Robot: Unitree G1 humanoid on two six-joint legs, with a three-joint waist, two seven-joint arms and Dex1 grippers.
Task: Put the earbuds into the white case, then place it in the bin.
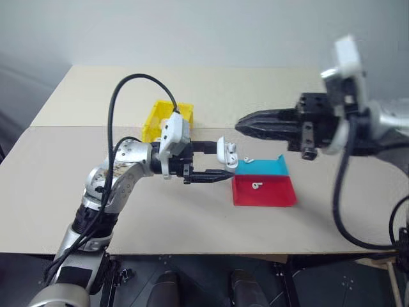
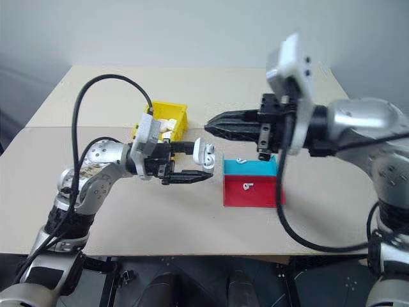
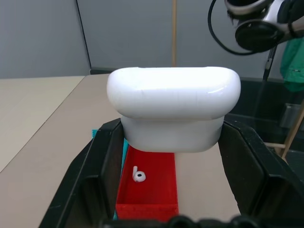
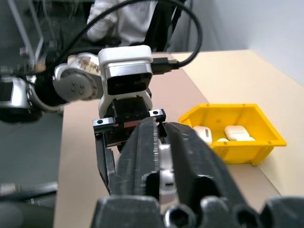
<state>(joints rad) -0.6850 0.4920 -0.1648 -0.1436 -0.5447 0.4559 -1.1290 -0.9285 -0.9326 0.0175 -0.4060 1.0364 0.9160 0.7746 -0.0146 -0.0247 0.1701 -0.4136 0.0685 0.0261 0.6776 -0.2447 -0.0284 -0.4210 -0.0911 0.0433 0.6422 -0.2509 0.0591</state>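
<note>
My left gripper [image 1: 225, 160] is shut on the white case [image 1: 227, 151], holding it in the air left of the tray. In the left wrist view the case [image 3: 173, 104] sits between both fingers, and its lid looks flipped open. My right gripper [image 1: 241, 125] is shut and points left, its tips just above and to the right of the case, with nothing visible between them. One earbud [image 1: 256, 186] lies in the red half of the tray and another earbud [image 1: 248, 159] on the blue half. The yellow bin [image 1: 155, 119] stands behind my left gripper.
The red-and-blue tray [image 1: 278, 195] lies on the beige table [image 1: 192, 217], right of centre. The bin [image 4: 266, 138] holds a few white cases. A black cable loops above my left arm. A person in a white sleeve [image 4: 118, 19] is beyond the table.
</note>
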